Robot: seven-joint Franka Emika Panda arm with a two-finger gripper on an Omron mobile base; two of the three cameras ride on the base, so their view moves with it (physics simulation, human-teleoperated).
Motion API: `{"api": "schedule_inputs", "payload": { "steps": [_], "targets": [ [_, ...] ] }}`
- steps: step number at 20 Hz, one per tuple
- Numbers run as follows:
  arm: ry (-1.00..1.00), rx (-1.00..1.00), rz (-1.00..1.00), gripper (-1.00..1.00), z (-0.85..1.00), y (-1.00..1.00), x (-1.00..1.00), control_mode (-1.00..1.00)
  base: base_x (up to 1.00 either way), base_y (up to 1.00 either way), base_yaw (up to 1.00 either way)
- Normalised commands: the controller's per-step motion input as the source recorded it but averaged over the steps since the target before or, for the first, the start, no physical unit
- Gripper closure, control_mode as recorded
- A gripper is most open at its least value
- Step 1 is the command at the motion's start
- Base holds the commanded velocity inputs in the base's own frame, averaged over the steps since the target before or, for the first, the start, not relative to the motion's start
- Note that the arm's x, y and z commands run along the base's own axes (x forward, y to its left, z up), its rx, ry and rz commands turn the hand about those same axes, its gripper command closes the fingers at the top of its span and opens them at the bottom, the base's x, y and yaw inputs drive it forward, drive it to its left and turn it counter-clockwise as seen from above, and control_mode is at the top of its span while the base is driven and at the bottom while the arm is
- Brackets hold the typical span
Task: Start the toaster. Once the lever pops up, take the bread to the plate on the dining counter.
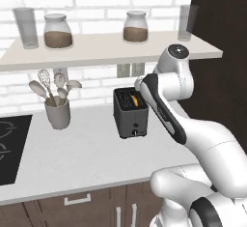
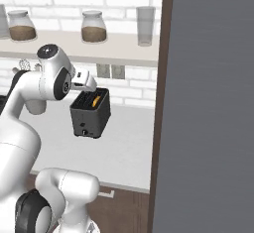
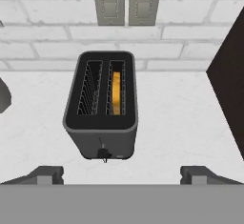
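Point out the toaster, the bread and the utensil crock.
toaster [image 3: 101, 139]: hand view, on its dark front face.
bread [image 3: 116, 93]: hand view, on the orange crust edge in the right-hand slot.
utensil crock [image 1: 58, 115]: left base view, on its pale side wall.

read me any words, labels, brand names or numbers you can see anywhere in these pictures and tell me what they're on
None: no readable text, number or brand mark anywhere.
Toaster: plain dark body, no print.
Jars on the shelf: no labels.
Wall switch plates: blank.
Cooktop: pale curved markings, not letters or numbers.
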Motion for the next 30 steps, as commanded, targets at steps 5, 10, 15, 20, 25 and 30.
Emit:
{"api": "schedule_inputs", "payload": {
  "steps": [5,10,15,20,25,30],
  "targets": [
    [0.0,0.0,0.0,-1.0,0.0,0.0,0.0,-1.0,0.0,0.0,0.0],
    [0.0,0.0,0.0,-1.0,0.0,0.0,0.0,-1.0,0.0,0.0,0.0],
    [0.0,0.0,0.0,-1.0,0.0,0.0,0.0,-1.0,0.0,0.0,0.0],
    [0.0,0.0,0.0,-1.0,0.0,0.0,0.0,-1.0,0.0,0.0,0.0],
    [0.0,0.0,0.0,-1.0,0.0,0.0,0.0,-1.0,0.0,0.0,0.0],
    [0.0,0.0,0.0,-1.0,0.0,0.0,0.0,-1.0,0.0,0.0,0.0]
  ]
}}
